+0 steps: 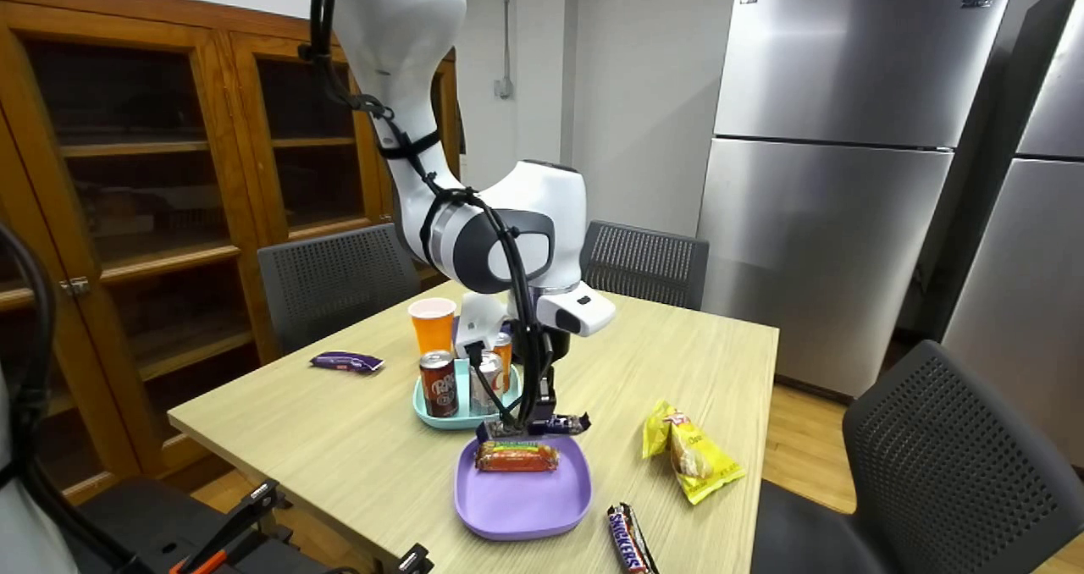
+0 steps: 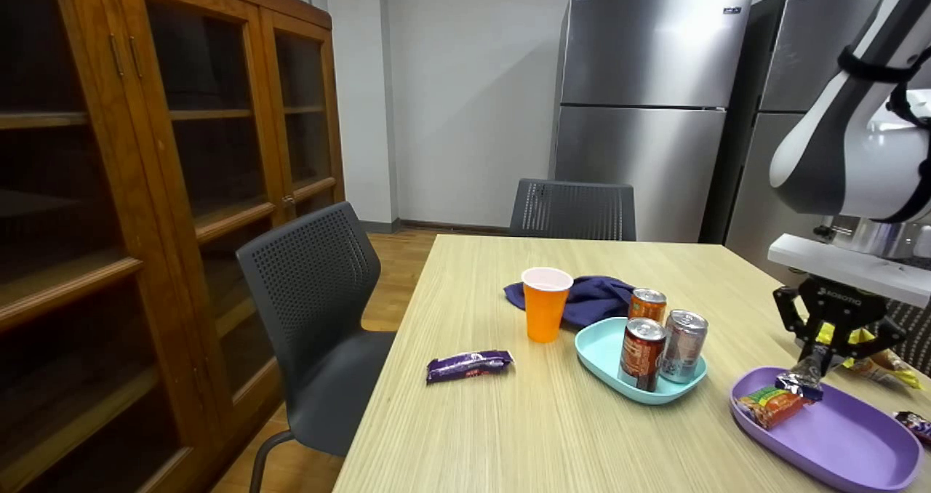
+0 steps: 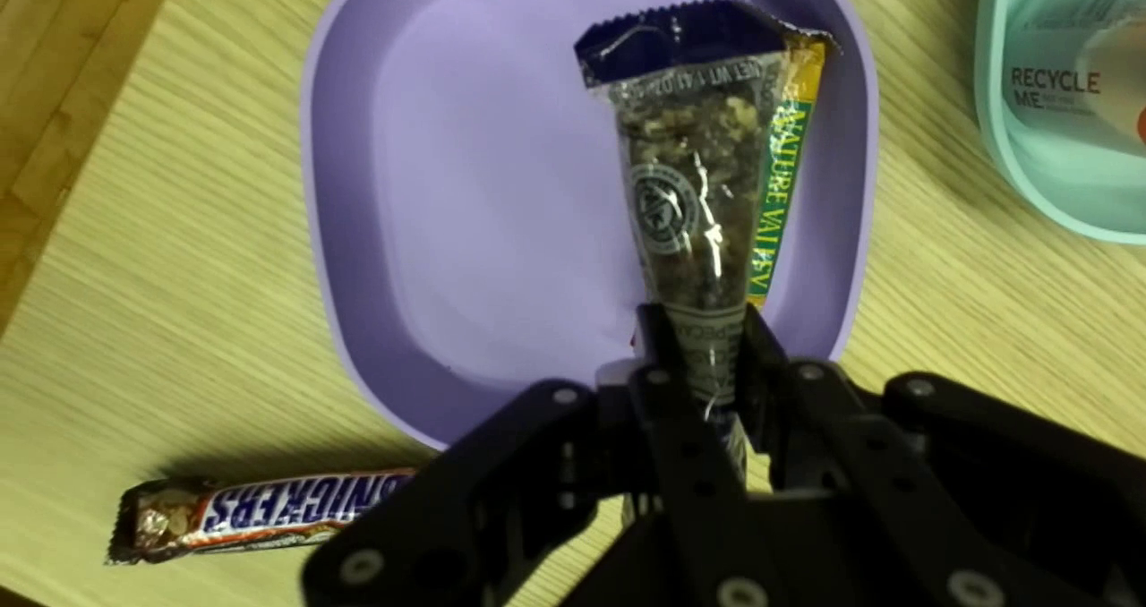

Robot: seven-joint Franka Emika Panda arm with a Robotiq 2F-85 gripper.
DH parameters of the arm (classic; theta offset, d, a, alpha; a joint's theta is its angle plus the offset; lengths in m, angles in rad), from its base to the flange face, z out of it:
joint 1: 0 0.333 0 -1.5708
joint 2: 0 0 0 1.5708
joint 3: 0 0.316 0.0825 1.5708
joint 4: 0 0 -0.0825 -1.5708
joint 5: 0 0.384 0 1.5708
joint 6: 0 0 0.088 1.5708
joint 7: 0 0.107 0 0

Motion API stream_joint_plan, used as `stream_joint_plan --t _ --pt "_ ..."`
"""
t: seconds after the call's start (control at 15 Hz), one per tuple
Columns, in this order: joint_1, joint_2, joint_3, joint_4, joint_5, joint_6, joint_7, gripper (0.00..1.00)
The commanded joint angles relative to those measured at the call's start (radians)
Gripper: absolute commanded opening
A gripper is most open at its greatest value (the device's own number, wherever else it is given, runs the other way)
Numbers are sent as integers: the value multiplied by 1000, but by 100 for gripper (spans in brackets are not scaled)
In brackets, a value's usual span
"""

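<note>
Clearly, the gripper (image 3: 705,334) pinches a wrapped bar (image 3: 694,173) printed "NET WT" near the NATURE VALLEY bar (image 3: 781,197), SNICKERS (image 3: 273,510) lying apart.

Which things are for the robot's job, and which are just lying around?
Probably the job: tool, clear-wrapped bar it grips, purple tray, Nature Valley bar.

Probably just lying about: Snickers, yellow bag, purple-wrapped bar, orange cup, blue cloth, cans, teal tray.

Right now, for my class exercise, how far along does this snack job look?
Apparently done: the Nature Valley bar lies in the purple tray; cans stand in the teal tray. In hand: the claw grips a clear-wrapped bar, partly over the purple tray. Possibly left: the Snickers, yellow snack bag and purple-wrapped bar, all on the table.
</note>
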Motion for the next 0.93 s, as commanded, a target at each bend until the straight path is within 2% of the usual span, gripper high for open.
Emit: stream_joint_plan --t 0.0,0.87 --pt "-28 -18 32 -30 43 23 -41 5" --pt "-36 55 69 -3 110 34 -39 5"
